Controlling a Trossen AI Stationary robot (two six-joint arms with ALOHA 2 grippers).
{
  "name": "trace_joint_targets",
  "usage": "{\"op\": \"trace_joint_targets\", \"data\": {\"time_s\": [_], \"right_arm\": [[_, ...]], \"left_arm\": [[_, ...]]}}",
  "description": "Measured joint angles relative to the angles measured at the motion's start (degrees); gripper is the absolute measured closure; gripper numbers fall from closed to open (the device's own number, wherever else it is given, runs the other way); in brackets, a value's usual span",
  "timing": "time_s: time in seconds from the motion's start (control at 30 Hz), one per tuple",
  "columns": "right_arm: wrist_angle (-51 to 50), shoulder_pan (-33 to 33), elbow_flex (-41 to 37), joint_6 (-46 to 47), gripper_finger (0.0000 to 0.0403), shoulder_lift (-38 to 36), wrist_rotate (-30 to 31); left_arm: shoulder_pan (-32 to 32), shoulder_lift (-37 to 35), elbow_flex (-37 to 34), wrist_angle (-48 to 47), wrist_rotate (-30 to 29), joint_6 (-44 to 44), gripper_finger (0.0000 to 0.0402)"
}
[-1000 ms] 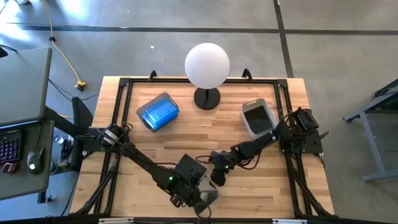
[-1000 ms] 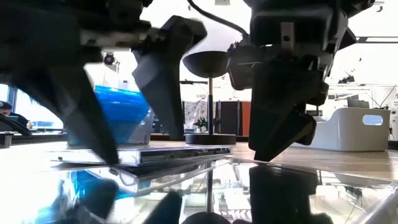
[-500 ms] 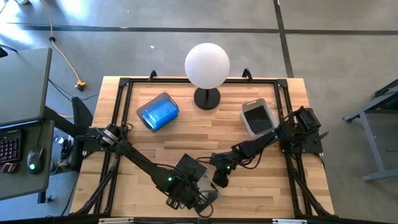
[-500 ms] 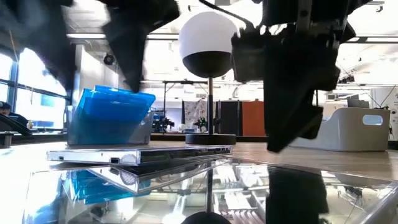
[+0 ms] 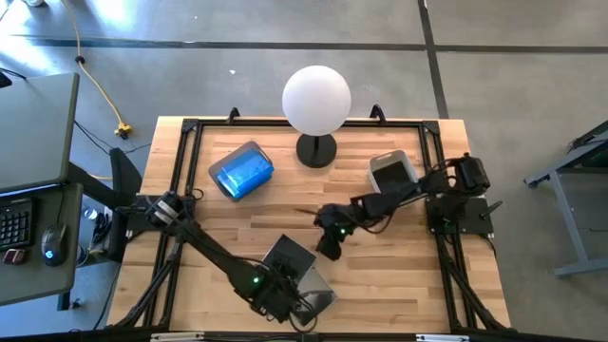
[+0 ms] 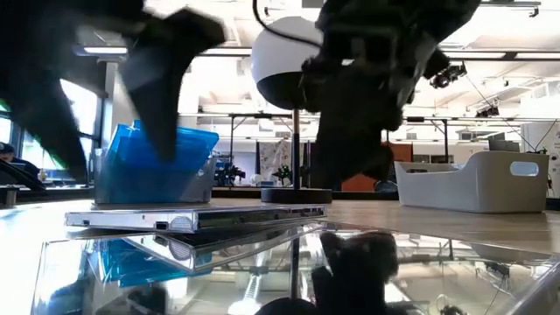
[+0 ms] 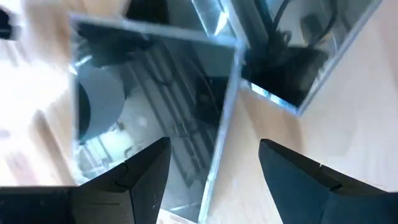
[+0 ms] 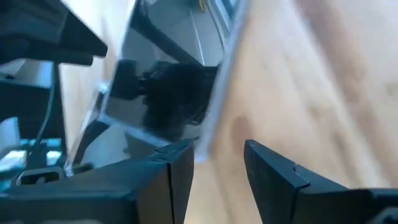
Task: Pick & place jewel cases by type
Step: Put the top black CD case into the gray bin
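While jaws gape, left gripper (image 7: 211, 168) low over dark jewel case (image 7: 149, 118).

This is a robotics lab or open workshop hall. A wooden desk (image 5: 237, 214) framed in black metal rails stands on a bare grey concrete floor (image 5: 285, 66) marked with dark lines. A yellow cable (image 5: 95, 81) trails across that floor, and a workstation with a keyboard (image 5: 14, 226) and mouse (image 5: 52, 242) stands alongside. The low view shows large windows (image 6: 66, 131), ceiling strip lights (image 6: 516, 57) and benches of equipment beyond.

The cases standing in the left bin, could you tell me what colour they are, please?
Translucent blue cases; the low view shows this best.
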Motion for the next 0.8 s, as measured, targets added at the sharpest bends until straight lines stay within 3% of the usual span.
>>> {"op": "trace_joint_targets", "data": {"time_s": [0.1,0.27,0.43,0.8], "right_arm": [[0.59,-1.75,0.00,-0.06,0.0261,1.43,-2.42],[6.31,-2.94,0.00,1.58,0.0252,5.86,-7.63],[15.28,-3.47,0.22,6.53,0.0251,10.81,-14.68],[17.57,-4.10,0.15,9.15,0.0251,11.70,-15.70]], "left_arm": [[-0.69,0.01,-4.39,2.10,-0.89,-0.36,0.0160],[-0.95,0.11,-6.72,2.84,-9.42,0.67,0.0160],[-0.12,0.09,-8.73,6.49,-10.39,4.68,0.0160],[3.26,-0.39,-11.55,13.49,-10.06,13.44,0.0160]]}}
